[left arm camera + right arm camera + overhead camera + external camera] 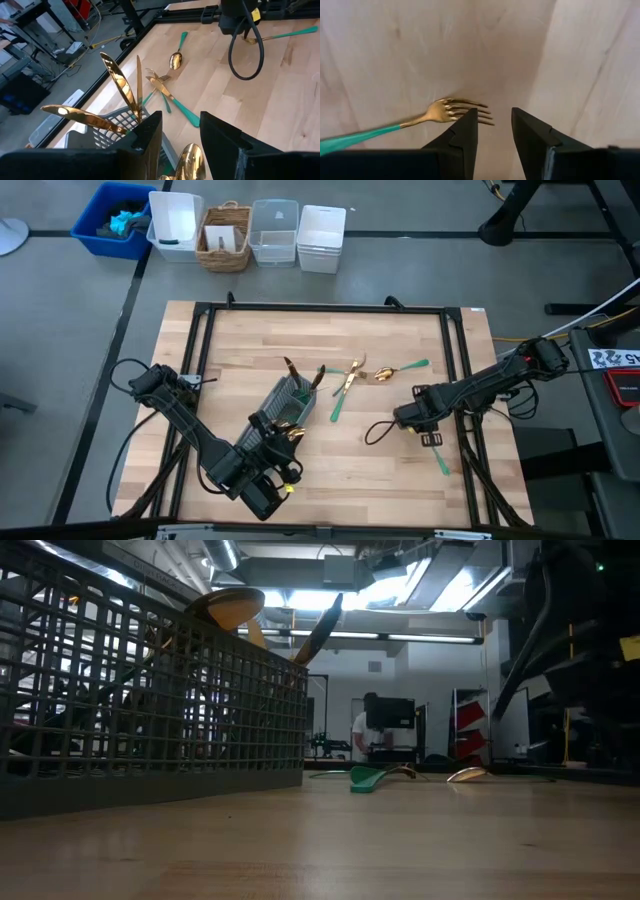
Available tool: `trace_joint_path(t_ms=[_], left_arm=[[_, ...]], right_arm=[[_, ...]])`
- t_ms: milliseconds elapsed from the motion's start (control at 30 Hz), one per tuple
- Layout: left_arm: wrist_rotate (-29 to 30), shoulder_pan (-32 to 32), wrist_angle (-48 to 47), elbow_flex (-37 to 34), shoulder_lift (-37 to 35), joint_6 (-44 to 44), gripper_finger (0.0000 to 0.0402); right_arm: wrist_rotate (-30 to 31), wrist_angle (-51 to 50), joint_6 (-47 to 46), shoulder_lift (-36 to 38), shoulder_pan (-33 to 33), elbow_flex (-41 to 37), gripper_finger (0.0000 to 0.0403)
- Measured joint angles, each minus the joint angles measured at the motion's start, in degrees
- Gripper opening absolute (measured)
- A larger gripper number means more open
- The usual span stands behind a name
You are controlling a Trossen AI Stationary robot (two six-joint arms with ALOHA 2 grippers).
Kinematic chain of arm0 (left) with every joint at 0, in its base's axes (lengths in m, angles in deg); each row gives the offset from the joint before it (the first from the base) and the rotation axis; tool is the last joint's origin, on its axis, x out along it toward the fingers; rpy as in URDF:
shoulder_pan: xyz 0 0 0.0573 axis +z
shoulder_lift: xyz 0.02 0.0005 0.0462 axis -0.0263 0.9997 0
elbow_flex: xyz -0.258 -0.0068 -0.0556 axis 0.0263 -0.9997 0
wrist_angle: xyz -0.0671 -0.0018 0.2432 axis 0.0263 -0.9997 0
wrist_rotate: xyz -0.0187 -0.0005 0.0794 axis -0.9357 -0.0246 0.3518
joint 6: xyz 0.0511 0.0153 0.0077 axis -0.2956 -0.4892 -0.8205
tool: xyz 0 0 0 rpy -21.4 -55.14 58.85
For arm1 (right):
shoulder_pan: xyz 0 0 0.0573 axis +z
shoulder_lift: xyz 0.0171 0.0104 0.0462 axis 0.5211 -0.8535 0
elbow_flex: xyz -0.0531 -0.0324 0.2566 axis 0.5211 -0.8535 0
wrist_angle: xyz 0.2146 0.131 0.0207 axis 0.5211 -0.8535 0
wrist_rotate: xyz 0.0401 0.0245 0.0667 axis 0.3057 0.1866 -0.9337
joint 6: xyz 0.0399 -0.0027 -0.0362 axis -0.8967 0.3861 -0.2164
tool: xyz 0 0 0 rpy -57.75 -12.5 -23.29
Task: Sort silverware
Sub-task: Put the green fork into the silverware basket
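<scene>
The grey mesh caddy (288, 405) (150, 710) stands on the wooden table, with gold knife blades (117, 80) and a spoon (230, 608) sticking up out of it. My left gripper (181, 122) is open over the caddy's near end (283, 442). A gold spoon bowl (190, 160) shows between its fingers; whether it touches them I cannot tell. More silverware (350, 380) lies loose beyond the caddy. My right gripper (495, 117) (408, 420) is open, just above a green-handled fork (445, 111) (437, 452) lying flat. The fork's tines reach behind one finger.
A black cable loop (375, 432) hangs at the right gripper. A black frame (320, 308) borders the table. Beyond the far edge stand a blue bin (115, 220), a wicker basket (225, 238) and white tubs (322, 238). A person (365, 730) stands far back in the room.
</scene>
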Motion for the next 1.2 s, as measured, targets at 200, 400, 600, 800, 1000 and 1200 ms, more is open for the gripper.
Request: trace_joint_path(t_ms=[200, 400, 600, 800, 1000, 1200], left_arm=[[0.0, 0.0, 0.0, 0.0, -0.1, -0.2, 0.0123], [0.0, 0.0, 0.0, 0.0, -0.1, -0.3, 0.0123], [0.0, 0.0, 1.2, 0.0, -0.1, -0.9, 0.0123], [0.0, 0.0, 1.3, 0.0, -0.1, -1.3, 0.0123], [0.0, 0.0, 1.3, 0.0, -0.1, -1.4, 0.0123], [0.0, 0.0, 1.3, 0.0, -0.1, -1.4, 0.0123]], right_arm=[[-2.8, 0.5, 1.0, 0.0, 0.0, -0.2, 0.0122], [-5.5, 6.4, 1.7, 0.0, 0.0, -3.8, 0.0122], [-6.2, 7.2, 1.1, 0.0, 0.0, -4.7, 0.0121], [-7.0, 6.9, 1.1, 0.0, 0.0, -4.7, 0.0083], [-8.5, 6.7, 1.0, 0.1, 0.0, -4.6, 0.0038], [-9.5, 6.8, -0.1, 0.1, 0.0, -4.6, 0.0020]])
